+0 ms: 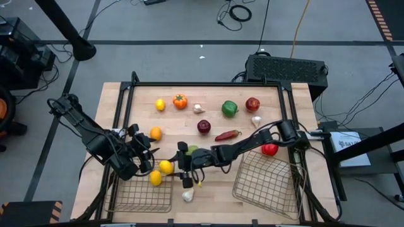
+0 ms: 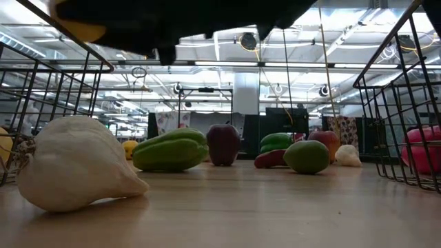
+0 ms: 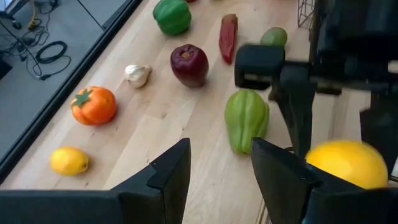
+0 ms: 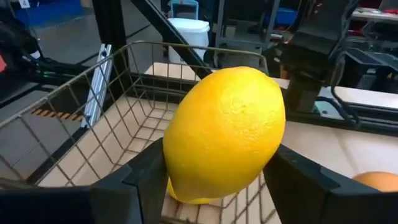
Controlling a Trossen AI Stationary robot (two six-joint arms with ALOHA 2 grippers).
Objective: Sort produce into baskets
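lemon (image 4: 224, 134) clamped in right tool (image 4: 214, 180), above left basket (image 4: 93, 124)

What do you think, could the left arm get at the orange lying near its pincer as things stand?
Probably yes. The orange sits on bare wood close beside the left pincer, which is open and empty, with nothing between them. The right pincer, holding a lemon, is on the pincer's other side.

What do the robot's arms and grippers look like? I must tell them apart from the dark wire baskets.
Both are matte black jointed arms with chunky housings. The left gripper and right gripper each carry two flat, angular black fingers, plastic-looking, unmarked. Thin dark cables run along the left arm.
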